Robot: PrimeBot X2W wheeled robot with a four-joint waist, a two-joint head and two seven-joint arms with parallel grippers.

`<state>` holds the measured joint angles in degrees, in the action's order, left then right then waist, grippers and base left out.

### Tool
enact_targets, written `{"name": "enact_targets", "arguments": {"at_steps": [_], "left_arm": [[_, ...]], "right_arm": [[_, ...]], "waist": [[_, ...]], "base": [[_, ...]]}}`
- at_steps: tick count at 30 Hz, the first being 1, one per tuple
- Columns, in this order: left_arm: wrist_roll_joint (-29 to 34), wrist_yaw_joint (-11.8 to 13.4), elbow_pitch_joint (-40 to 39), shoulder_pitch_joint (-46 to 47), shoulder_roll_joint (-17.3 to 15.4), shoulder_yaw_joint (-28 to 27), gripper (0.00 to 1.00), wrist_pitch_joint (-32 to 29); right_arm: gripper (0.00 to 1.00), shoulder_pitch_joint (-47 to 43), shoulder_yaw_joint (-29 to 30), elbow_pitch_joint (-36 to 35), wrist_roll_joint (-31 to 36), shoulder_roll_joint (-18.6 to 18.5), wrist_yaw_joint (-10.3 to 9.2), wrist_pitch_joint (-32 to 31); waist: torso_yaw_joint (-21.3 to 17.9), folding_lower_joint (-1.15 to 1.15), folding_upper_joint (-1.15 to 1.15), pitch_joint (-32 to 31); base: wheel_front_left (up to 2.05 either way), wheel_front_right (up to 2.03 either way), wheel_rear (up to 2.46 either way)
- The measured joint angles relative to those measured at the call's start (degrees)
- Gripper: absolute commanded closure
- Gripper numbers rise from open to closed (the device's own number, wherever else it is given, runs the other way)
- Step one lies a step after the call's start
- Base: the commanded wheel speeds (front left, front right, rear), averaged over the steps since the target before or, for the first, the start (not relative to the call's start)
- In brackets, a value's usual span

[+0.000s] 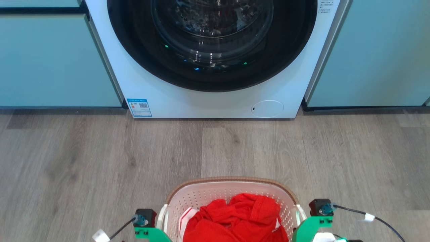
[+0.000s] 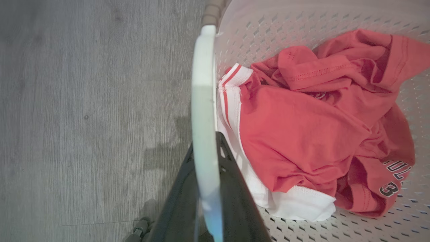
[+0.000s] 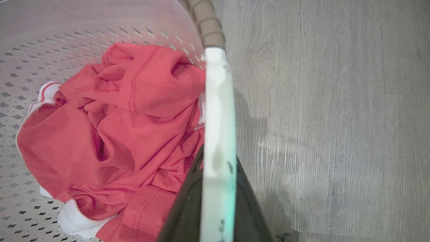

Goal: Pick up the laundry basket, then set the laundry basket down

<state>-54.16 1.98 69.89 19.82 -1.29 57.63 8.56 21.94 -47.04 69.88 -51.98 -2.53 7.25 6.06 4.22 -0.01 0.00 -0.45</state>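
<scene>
1. The grey wood floor and the white washing machine take up most of the head view. The machine's front stands well apart from the basket.
2. The laundry basket is seen at the bottom middle of the head view, between the two arms. Whether it rests on the floor or is already borne cannot be told.
3. Its mouth is turned upward and its far wall is turned toward the machine. Its long axis is judged to run across the robot, from handle to handle, though the near end is cut off by the frame.
4. The perforated plastic walls are judged stiff but thin, so some flex is to be expected. The brown rim is judged the firmer edge.
5. A red garment with white trim lies loose inside. The load is judged light and soft, and liable to slide if the basket is tipped.
6. Hold is best taken at the left handle and the right handle. Both are smooth, so level carrying is advised.
7. The left pincer is clamped narrowly across the left handle, one finger on each side.
8. The right pincer is clamped likewise across the right handle.
</scene>
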Motion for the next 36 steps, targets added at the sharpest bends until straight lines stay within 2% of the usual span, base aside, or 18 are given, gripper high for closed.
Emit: {"name": "enact_targets", "arguments": {"at_steps": [36], "left_arm": [[-3.5,-0.3,1.3,0.4,0.0,3.2,1.00,0.6]], "right_arm": [[1.00,1.8,-8.8,1.9,-7.6,0.1,0.00,2.2]], "waist": [[-0.6,0.00,0.00,1.0]], "base": [[0.00,0.00,0.00]]}}
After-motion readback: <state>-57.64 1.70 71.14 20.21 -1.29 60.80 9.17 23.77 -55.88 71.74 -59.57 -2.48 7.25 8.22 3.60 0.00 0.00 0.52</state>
